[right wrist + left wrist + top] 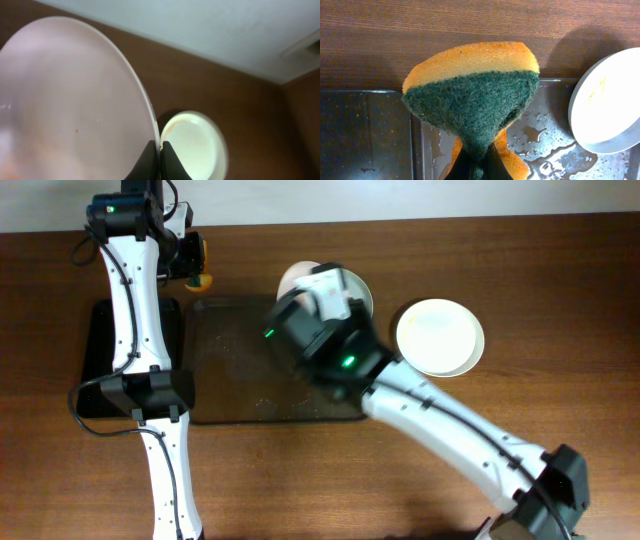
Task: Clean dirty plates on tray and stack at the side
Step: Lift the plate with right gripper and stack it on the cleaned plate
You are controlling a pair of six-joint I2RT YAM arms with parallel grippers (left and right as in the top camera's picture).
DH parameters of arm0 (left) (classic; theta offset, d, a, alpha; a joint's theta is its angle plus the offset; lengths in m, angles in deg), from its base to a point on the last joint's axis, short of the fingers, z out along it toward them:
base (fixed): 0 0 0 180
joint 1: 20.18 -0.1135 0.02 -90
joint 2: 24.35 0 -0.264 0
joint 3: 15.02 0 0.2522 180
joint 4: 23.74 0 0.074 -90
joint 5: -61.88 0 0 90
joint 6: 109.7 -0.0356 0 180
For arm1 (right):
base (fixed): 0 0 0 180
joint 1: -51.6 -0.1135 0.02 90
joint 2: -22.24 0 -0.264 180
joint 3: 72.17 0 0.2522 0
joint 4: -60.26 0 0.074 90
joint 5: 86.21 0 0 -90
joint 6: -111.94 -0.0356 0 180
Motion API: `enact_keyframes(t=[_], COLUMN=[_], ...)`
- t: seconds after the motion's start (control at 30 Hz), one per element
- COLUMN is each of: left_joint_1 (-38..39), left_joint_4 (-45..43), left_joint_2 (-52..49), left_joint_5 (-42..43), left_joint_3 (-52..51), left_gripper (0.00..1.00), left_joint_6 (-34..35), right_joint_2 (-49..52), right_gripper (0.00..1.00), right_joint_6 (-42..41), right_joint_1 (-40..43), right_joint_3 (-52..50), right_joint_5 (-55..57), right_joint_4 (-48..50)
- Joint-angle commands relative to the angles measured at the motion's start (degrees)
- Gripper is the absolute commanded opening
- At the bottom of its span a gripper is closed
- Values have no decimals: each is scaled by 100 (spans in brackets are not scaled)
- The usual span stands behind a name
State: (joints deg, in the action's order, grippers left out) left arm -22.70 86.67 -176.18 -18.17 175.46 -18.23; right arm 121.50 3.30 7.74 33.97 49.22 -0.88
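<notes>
Plate [75, 100] blurred, cropped left; sponge [475, 95] probably hides left gripper [476, 167] tips.

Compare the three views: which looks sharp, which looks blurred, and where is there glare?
Left wrist: sharp; the sponge fibres are crisp, and water on the tray glints. Right wrist: soft; the held plate is blurred, and the white plate beyond glows overexposed. Overhead: the held plate looks smeared.

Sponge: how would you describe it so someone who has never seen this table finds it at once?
Find the dark tray mid-table and go to its far left corner. The sponge is pinched there in the left gripper. It alone is brightly coloured, orange with a dark green scouring face; the plate in the right gripper and the one on the table to the right are pale.
</notes>
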Motion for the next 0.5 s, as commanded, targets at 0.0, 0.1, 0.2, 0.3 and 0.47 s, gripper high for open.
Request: enact_keyframes(t=[0.0,0.1,0.2,0.3,0.47], left_joint_1=[17,17,17,57,125], left_joint_4=[9,9,9,9,9], left_joint_2=[87,87,85,85,85], left_joint_5=[83,83,83,83,79], left_joint_3=[20,20,20,20,20], left_gripper=[1,1,1,1,1], left_joint_6=[-66,-66,-66,-66,-66], right_joint_2=[-411,-402,-293,11,872], right_gripper=[4,4,4,4,4], right_joint_6=[-332,-330,-328,-264,-267], right_joint_1=[1176,2717,4063,4774,5217], right_joint_3=[0,-2,-26,-203,-509], right_joint_5=[-2640,-4411,-4673,-4664,-4308], right_joint_4=[-190,-459,-813,-852,-680])
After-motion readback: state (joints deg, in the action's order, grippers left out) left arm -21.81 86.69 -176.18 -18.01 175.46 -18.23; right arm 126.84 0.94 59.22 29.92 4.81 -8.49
